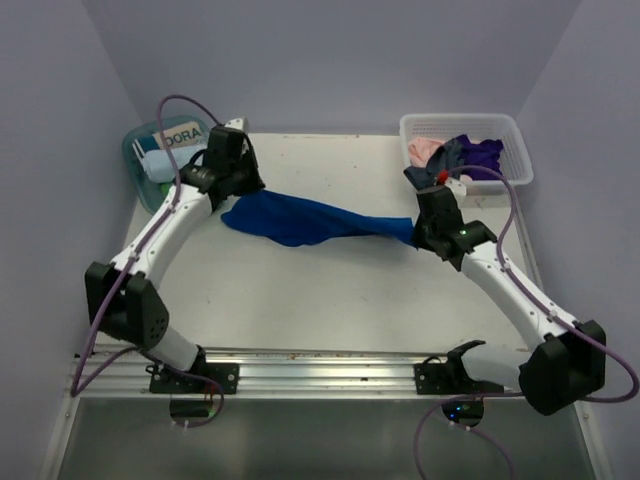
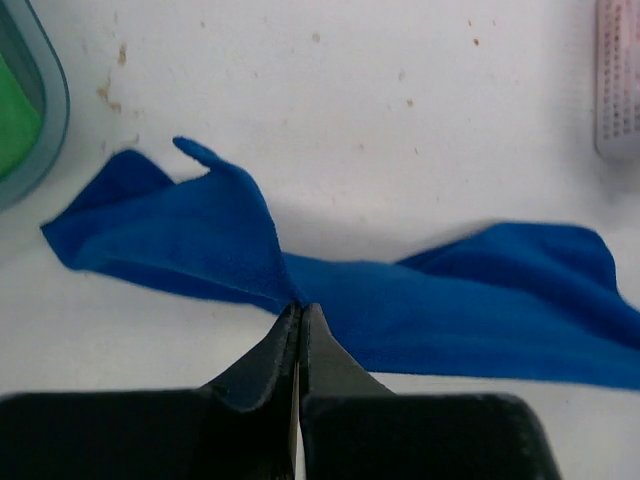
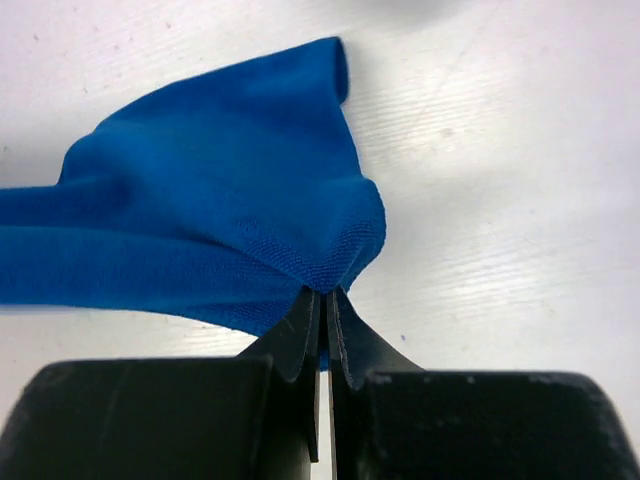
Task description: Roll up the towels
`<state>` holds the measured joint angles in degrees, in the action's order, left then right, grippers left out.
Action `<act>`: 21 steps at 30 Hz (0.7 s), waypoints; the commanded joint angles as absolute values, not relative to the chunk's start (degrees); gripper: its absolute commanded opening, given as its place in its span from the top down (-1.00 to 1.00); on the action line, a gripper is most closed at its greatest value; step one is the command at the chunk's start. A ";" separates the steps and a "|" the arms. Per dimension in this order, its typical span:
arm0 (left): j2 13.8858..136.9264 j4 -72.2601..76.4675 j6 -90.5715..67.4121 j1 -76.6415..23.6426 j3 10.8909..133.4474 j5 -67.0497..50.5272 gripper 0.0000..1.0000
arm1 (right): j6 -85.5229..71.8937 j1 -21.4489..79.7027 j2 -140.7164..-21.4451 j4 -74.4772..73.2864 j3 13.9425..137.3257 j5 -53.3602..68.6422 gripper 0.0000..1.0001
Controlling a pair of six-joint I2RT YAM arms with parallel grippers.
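Note:
A royal blue towel (image 1: 315, 221) is stretched across the middle of the table between both grippers. My left gripper (image 1: 236, 190) is shut on its left end; in the left wrist view the closed fingertips (image 2: 300, 312) pinch the blue towel (image 2: 420, 310). My right gripper (image 1: 425, 232) is shut on its right end; in the right wrist view the closed tips (image 3: 325, 298) pinch a fold of the blue towel (image 3: 220, 210). The towel is bunched and sagging, its left part spread on the table. No white tag shows.
A white basket (image 1: 515, 150) at the back right holds pink, grey and purple towels (image 1: 465, 152). A teal bin (image 1: 140, 185) at the back left holds light blue and green rolled towels (image 1: 155, 165) and shows in the left wrist view (image 2: 30, 120). Walls close on three sides.

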<state>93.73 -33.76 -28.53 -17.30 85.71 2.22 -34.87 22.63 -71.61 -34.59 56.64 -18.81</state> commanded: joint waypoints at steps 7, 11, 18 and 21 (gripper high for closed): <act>63.40 -36.92 -41.65 -27.24 48.48 -2.87 0.28 | -38.84 21.88 -60.03 -44.56 44.31 -26.81 0.80; 63.71 -39.28 -41.49 -27.16 49.64 1.47 -0.52 | -39.99 21.88 -62.84 -44.04 43.59 -25.75 0.16; 82.77 -37.89 -33.93 -27.68 64.95 10.21 0.03 | -39.20 21.89 -65.39 -40.69 45.97 -22.32 0.16; 86.99 -36.48 -35.06 -30.05 65.47 9.84 0.06 | -38.76 21.97 -64.78 -40.52 45.79 -22.67 0.15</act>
